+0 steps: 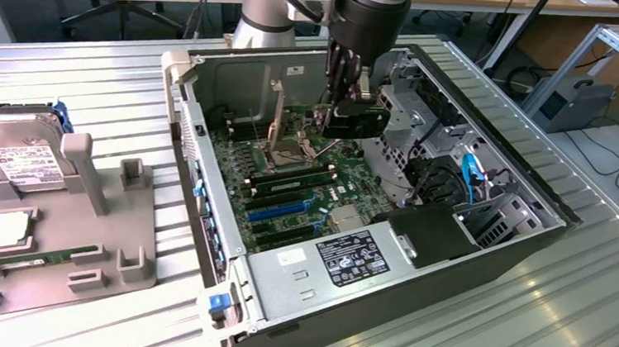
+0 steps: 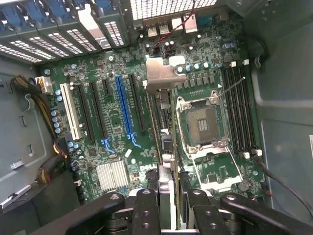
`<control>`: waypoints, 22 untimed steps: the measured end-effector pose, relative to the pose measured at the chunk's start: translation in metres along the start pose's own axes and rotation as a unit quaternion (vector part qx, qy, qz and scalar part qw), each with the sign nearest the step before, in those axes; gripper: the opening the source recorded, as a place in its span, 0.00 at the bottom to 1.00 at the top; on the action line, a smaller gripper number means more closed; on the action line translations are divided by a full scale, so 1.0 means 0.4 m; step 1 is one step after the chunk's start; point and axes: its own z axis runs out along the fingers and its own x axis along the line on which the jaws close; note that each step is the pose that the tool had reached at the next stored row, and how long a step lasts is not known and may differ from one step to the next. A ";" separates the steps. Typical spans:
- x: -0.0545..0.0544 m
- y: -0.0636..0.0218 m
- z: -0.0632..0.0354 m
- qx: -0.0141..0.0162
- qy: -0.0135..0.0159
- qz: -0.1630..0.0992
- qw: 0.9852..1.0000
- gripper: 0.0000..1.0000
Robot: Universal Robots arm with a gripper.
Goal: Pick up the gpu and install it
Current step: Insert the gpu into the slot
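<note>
1. The gpu point(image 2: 165, 117) is a thin flat card, seen edge-on from the wrist, with a silvery metal bracket point(image 2: 164, 76) at its far end.
2. It stands upright on its long edge, clamped between the fingers of the gripper point(image 2: 168, 200).
3. It hangs inside the computer case over the motherboard point(image 2: 112, 122), near the open processor socket point(image 2: 203, 122) (contact with the board cannot be told).
4. In the exterior view it shows a black face.

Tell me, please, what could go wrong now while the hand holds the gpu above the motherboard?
1. The gpu, gripped in the hand, hangs close to the open CPU socket and its raised lever; it could strike them.
2. Its edge is not above the blue slot; pressed down here, it might hit the motherboard.
</note>
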 end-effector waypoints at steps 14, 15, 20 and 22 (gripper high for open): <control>0.000 0.000 0.001 0.000 0.001 -0.016 1.000 0.28; 0.000 0.000 0.001 0.000 0.001 -0.017 1.000 0.28; 0.000 0.000 0.001 -0.001 0.001 -0.022 1.000 0.28; 0.000 0.000 0.001 -0.001 0.001 -0.024 1.000 0.28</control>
